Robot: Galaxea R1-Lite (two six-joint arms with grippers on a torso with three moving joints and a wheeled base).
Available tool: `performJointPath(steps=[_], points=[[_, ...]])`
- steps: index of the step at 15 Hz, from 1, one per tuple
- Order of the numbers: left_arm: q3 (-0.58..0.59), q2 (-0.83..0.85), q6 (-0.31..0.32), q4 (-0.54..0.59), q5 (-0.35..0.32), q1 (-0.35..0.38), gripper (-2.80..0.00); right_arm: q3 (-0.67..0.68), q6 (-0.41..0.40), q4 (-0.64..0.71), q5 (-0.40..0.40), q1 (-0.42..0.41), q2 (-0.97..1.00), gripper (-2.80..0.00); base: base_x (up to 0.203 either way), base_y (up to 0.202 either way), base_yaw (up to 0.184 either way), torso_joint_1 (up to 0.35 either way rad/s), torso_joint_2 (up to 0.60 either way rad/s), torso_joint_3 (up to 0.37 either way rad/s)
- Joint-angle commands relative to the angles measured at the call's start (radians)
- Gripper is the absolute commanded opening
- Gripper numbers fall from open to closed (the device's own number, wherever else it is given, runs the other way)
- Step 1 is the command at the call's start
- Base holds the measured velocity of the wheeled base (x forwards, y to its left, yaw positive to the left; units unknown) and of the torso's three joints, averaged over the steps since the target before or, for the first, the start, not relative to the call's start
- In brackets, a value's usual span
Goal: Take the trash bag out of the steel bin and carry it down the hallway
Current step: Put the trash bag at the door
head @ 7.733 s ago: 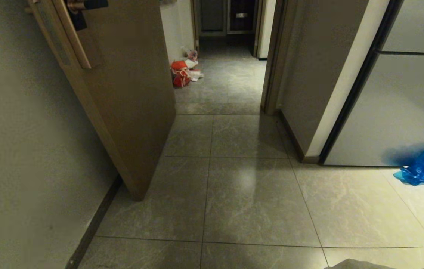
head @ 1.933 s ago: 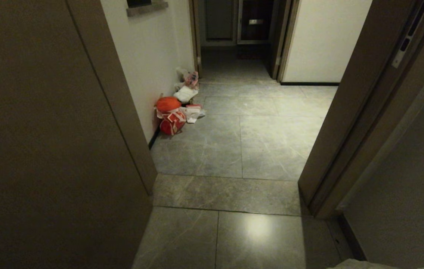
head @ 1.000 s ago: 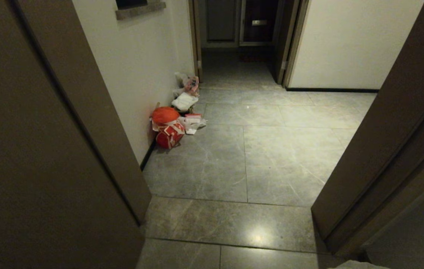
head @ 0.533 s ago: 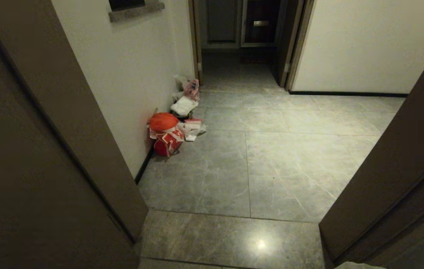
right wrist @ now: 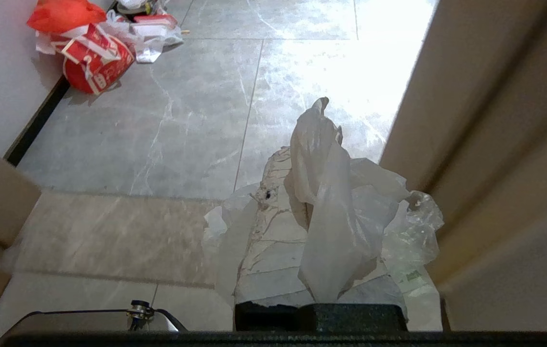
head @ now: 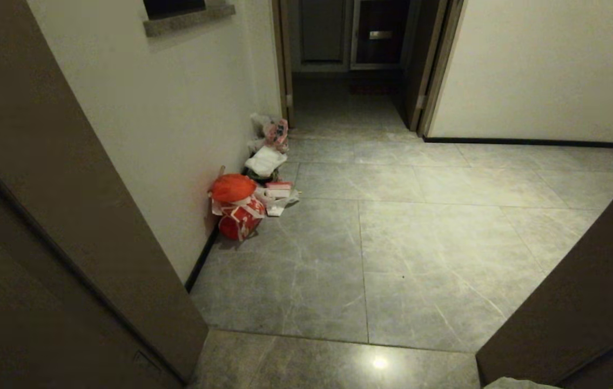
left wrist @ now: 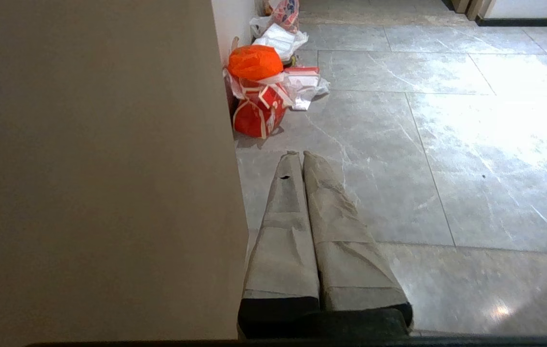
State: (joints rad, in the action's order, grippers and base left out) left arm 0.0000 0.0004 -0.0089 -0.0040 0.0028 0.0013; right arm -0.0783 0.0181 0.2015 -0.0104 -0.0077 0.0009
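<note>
Right pincer (right wrist: 302,144) between door frames (right wrist: 471,144)

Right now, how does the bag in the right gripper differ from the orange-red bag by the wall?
The trash bag is pale, translucent white; the orange-red bag is vivid and opaque.
The trash bag is bunched in the shut right gripper, off the floor; the orange-red bag sits atop a heap against the left wall.
The trash bag looks limp; the orange-red bag looks rounded and full.
Both are crinkled plastic.
</note>
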Motion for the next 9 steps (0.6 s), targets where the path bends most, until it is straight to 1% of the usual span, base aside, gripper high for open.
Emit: performJointPath(steps=[1,6,9], points=[[0.0,0.001,0.0,-0.001,0.0,0.0,-2.8,0.0,0.0,0.001,0.0,0.0,0.001,-2.8,0.193,0.0,0.007,0.002,0.0,0.006],[0.0,0.001,0.0,0.001,0.0,0.0,-2.8,0.0,-0.001,0.001,-0.002,0.0,0.001,-2.8,0.189,-0.001,0.003,0.003,0.0,0.004],[0.0,0.001,0.0,-0.001,0.0,0.0,-2.8,0.0,-0.001,0.001,-0.002,0.0,0.001,-2.8,0.018,-0.007,0.013,0.002,0.0,0.005]])
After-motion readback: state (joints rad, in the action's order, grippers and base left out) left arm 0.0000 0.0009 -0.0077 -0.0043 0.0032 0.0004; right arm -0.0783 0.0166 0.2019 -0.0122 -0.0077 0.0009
